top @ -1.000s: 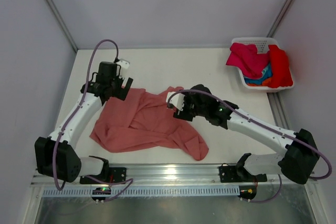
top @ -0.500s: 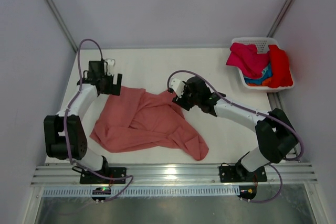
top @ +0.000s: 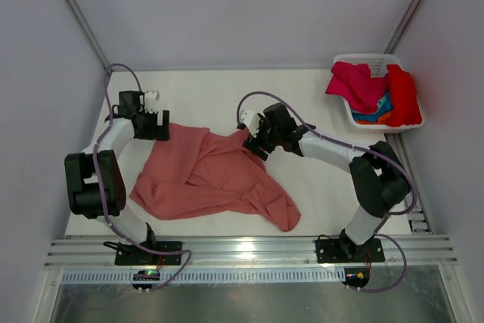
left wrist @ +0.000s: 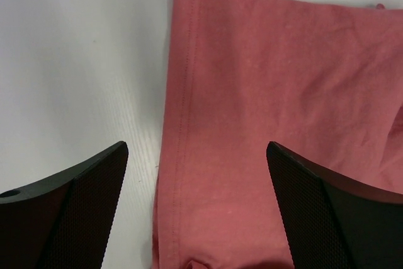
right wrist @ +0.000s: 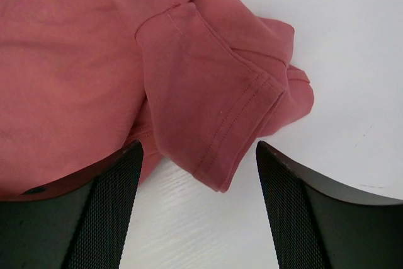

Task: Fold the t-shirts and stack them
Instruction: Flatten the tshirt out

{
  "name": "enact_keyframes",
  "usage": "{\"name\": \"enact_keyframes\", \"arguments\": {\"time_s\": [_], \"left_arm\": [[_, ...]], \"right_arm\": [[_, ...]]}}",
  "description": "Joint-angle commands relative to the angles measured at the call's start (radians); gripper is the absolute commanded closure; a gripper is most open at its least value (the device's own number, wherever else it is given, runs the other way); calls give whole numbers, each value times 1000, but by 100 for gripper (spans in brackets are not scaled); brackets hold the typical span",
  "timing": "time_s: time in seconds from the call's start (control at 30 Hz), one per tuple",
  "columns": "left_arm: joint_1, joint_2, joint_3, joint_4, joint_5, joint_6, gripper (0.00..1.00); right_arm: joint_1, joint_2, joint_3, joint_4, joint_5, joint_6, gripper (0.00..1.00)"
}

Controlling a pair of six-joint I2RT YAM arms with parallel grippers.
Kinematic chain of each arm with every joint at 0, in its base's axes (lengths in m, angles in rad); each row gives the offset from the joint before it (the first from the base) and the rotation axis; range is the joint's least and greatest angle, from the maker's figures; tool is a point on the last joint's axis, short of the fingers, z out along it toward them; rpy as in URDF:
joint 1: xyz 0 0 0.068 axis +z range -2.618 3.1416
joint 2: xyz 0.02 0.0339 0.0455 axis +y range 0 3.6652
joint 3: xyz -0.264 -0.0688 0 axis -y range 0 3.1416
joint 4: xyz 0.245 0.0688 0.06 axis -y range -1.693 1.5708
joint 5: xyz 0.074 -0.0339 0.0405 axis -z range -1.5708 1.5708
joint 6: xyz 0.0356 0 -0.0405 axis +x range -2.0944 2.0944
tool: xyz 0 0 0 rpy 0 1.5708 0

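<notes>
A salmon t-shirt lies crumpled and partly spread on the white table. My left gripper hovers open over the shirt's far left corner. In the left wrist view its stitched hem runs between the fingers of my left gripper, which grips nothing. My right gripper is open at the shirt's far right edge. A folded sleeve lies just beyond my right gripper, untouched. More t-shirts, magenta, red, blue and orange, lie heaped in the basket.
The white plastic basket stands at the table's far right corner. Grey walls close in the left, back and right sides. A metal rail with both arm bases runs along the near edge.
Both grippers have lowered toward the table: the left gripper now sits at the shirt's far left corner, the right at its far right sleeve. The shirt has barely shifted.
</notes>
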Motion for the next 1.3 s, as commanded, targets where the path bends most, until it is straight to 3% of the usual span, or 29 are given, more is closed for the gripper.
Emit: {"name": "enact_keyframes", "arguments": {"time_s": [0.0,0.17,0.4,0.53,0.57,0.6,0.63,0.73,1.0,1.17,1.27], "left_arm": [[5,39,-7,40,100,28,8],[5,95,6,49,139,29,13],[5,178,40,55,187,26,17],[5,214,63,38,216,28,29],[5,220,69,32,225,29,39],[5,227,78,26,233,34,46],[5,230,82,12,235,38,64],[5,205,86,6,215,35,100],[7,33,179,-23,74,23,100],[16,-56,324,-34,-49,15,100],[25,-69,388,-49,-92,17,100]], "right_arm": [[-5,29,68,-12,-76,17,23],[-5,86,102,-46,-85,15,30],[-3,121,127,-66,-93,17,33],[-5,149,162,-89,-85,14,75],[-5,154,169,-104,-86,15,97],[-7,158,176,-109,-85,17,97],[-5,161,180,-111,-82,18,97],[-7,132,170,-83,-36,23,97],[-17,53,246,26,318,-1,97],[-19,-12,278,148,574,-122,97],[-28,-23,323,187,642,-190,97]]}}
